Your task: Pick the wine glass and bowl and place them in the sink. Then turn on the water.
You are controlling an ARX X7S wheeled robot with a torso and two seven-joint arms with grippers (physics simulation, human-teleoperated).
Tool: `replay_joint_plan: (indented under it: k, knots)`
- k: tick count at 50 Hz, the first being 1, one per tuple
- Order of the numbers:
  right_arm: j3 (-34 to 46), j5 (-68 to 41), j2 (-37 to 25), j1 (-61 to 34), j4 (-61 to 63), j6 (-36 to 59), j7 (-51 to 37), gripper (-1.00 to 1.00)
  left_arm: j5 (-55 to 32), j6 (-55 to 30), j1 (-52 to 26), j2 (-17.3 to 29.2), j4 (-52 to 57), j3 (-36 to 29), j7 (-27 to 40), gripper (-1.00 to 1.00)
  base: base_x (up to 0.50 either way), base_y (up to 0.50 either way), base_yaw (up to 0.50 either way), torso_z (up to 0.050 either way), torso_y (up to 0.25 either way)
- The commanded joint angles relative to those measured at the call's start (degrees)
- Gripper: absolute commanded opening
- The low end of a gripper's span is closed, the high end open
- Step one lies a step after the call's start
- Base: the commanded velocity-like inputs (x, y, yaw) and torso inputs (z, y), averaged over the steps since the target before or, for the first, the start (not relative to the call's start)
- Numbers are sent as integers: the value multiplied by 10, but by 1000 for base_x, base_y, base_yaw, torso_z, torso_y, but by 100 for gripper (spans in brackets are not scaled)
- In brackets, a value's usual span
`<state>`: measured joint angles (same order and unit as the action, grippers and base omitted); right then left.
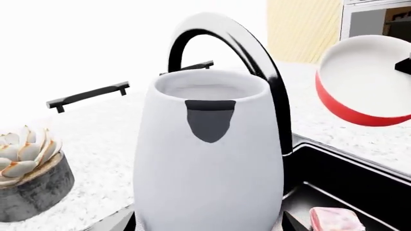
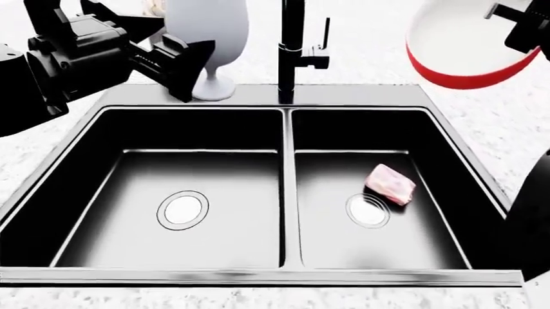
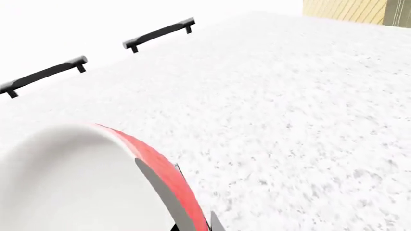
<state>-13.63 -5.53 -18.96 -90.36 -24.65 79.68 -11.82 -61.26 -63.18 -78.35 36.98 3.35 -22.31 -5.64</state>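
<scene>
Upright wine glass [image 2: 208, 45] behind sink [image 2: 284, 96]; red bowl [image 2: 464, 45] tilted aloft.
</scene>
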Motion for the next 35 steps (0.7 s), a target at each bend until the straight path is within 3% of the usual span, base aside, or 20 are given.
replay_joint_plan:
  k: [1,17,35]
  knots:
    - [19,-10,-6,-5,5,5,10,-100,-4,1,-5,-1,0,10,21,-100,297,0,0,0,0]
    - [21,-14,-8,-1,8,2,14,-100,-6,5,-4,-1,0,11,24,-100,191,0,0,1,3]
    - [13,-26,-5,16,36,24,19,-100,-41,-37,-21,-2,-22,5,13,-100,0,0,0,1,2]
